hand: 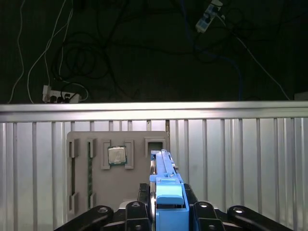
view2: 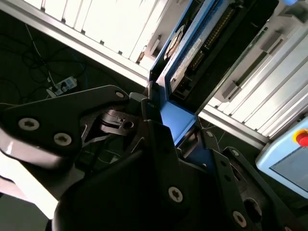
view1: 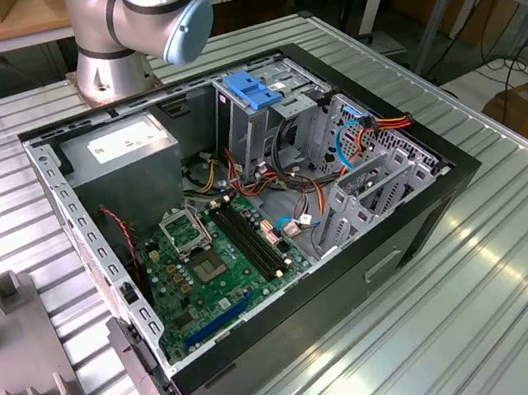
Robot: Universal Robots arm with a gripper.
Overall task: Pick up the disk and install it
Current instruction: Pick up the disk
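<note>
First wrist view: gripper (hand: 166, 209) clamped on the disk (hand: 165, 175), held edge-on over the slatted table (hand: 240, 159), near a grey tray (hand: 122, 190) carrying a chip (hand: 117, 155). Second wrist view shows its blue rail (view2: 175, 122) gripped.

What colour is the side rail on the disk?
Blue, running along the disk; it shows best in the first wrist view.
</note>
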